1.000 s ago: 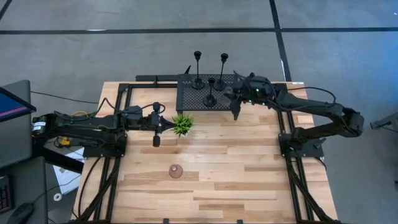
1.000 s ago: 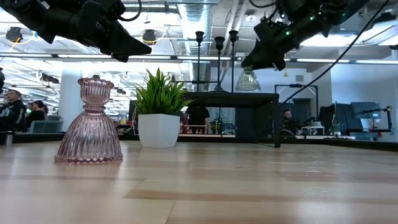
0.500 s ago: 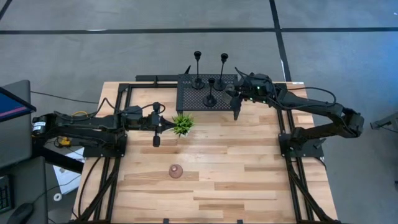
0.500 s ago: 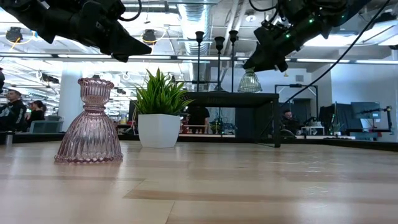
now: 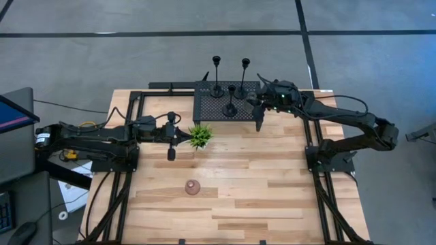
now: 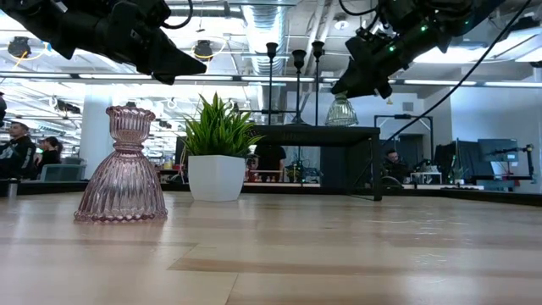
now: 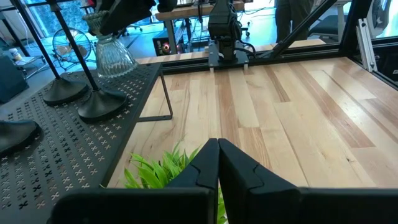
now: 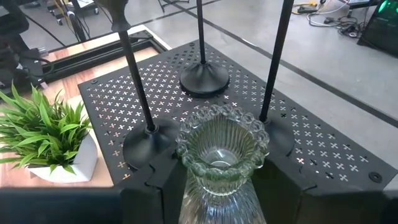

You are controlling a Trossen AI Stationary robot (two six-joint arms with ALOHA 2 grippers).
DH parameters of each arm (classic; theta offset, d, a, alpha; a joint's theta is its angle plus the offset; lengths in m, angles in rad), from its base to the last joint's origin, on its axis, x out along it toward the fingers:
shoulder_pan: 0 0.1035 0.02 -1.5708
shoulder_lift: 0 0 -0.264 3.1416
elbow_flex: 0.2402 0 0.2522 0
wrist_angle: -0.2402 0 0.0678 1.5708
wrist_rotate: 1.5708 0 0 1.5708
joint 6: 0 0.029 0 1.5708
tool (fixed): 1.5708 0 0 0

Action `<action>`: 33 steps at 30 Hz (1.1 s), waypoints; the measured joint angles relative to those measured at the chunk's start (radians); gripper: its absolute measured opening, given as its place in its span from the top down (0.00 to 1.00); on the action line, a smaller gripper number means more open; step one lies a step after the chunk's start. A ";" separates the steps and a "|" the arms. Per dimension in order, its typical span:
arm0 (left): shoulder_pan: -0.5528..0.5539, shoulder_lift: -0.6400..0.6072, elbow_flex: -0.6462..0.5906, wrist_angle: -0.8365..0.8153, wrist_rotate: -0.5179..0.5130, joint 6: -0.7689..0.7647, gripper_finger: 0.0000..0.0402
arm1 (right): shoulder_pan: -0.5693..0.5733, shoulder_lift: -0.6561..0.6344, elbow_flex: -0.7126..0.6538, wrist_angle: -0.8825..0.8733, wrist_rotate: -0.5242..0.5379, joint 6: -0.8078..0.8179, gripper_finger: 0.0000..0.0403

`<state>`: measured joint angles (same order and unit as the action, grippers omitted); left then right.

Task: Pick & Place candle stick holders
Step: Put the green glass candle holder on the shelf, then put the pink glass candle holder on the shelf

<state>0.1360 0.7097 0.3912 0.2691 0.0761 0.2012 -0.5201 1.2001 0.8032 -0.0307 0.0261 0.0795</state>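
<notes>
Where right gripper [image 8: 217, 186] pinches greenish glass cup [image 8: 222, 149], cup's foot hidden, left gripper [image 7: 217, 163] closed, empty.

Open-plan robotics lab: exposed ceiling ducts [image 6: 262, 17], seated people [image 6: 17, 148] at the frame's left edge, concrete floor [image 5: 136, 54].

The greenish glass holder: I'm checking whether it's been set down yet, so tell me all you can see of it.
The greenish glass holder is clear ribbed glass with a beaded rim around an empty cup and a flared skirt. It is upright between the fingers of the right gripper, at the black mesh rack corner, near three black metal holders. In the low view its base looks level with the rack top; contact cannot be told.
</notes>
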 joint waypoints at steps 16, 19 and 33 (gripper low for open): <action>0.000 0.000 0.000 0.000 0.000 0.000 0.98 | 0.001 0.079 -0.004 0.012 -0.002 -0.010 0.59; 0.000 0.000 0.000 0.000 0.000 0.000 0.99 | 0.001 0.055 -0.003 0.015 -0.003 -0.010 0.54; 0.000 0.000 0.000 0.000 0.000 0.000 0.98 | 0.002 0.033 -0.002 0.001 -0.018 -0.028 0.36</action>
<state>0.1360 0.7094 0.3912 0.2687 0.0761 0.2014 -0.5182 1.2329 0.8013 -0.0293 0.0082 0.0519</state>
